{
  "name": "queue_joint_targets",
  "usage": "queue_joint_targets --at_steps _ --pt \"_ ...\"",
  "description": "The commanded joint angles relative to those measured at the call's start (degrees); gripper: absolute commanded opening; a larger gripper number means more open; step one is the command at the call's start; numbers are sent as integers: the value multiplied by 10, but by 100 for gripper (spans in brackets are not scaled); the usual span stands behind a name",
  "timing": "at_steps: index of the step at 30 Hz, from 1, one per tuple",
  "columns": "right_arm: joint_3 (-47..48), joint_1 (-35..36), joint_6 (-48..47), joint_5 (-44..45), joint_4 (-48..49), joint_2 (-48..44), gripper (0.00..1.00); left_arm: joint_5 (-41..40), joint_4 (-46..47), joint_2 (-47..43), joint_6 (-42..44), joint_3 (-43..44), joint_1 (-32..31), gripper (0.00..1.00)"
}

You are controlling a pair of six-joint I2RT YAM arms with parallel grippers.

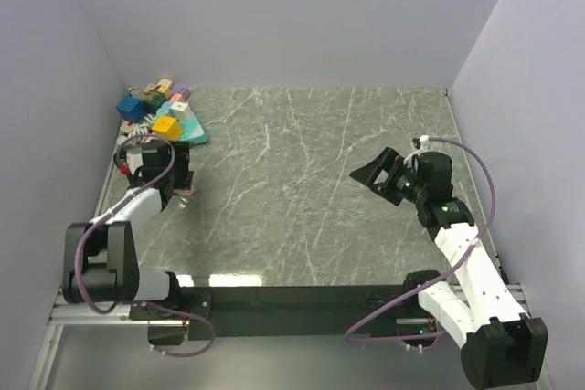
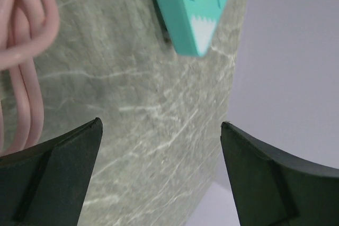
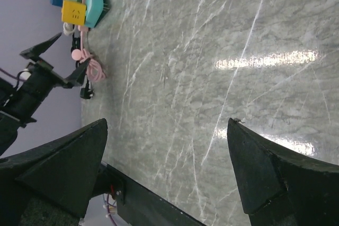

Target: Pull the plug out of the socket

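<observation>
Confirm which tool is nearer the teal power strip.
Left. The left tool sits just short of the teal power strip; the right tool is far across the table.

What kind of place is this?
Probably a robot test cell: left arm and right arm bolted at a marble-patterned table, plain walls around it, a teal power strip with colourful plugs.

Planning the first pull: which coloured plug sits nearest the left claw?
The yellow plug, on the teal strip's end closest to the left claw; the blue plug lies farther back by the wall.
</observation>
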Motion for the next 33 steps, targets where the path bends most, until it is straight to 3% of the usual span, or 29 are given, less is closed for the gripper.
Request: queue_joint_targets --at_steps 1,17,22,25,33 --pt "-5 -3 -4 -12 25 -7 100 -37 74 52 -77 17 -2 99" --pt "6 -2 -33 -7 -6 0 100 -105 63 300 -131 190 -21 95" --pt "14 -3 -44 -6 -19 8 100 -124 7 349 -128 245 -40 92" --pt "14 -3 -43 -8 -17 14 100 -129 -13 368 -122 270 -43 88" --pt "20 -3 -47 -17 -12 30 100 -128 -27 386 -87 294 -42 56"
